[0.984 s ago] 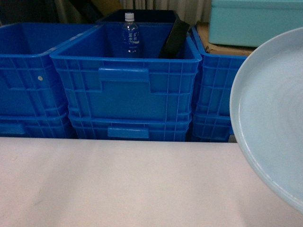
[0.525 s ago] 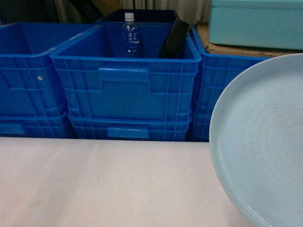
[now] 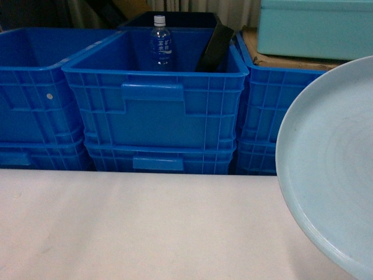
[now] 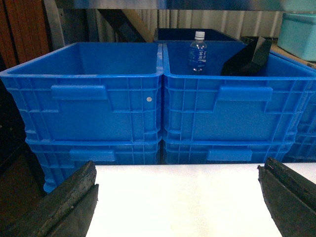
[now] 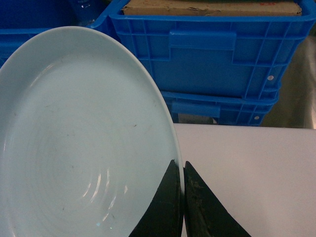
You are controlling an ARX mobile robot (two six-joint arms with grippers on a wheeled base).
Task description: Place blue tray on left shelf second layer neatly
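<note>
Right gripper (image 5: 183, 197) jaws pinch one blue tray (image 5: 84, 138) — left gripper (image 4: 177, 197) jaws spread, empty.

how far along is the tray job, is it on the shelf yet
Not on the shelf yet. Done: the right gripper has picked up the blue tray, pinching its rim, and holds it tilted above the white table. The left gripper is open and empty. Left: carrying the tray to the left shelf second layer, not clearly visible here, and setting it down neatly.
</note>
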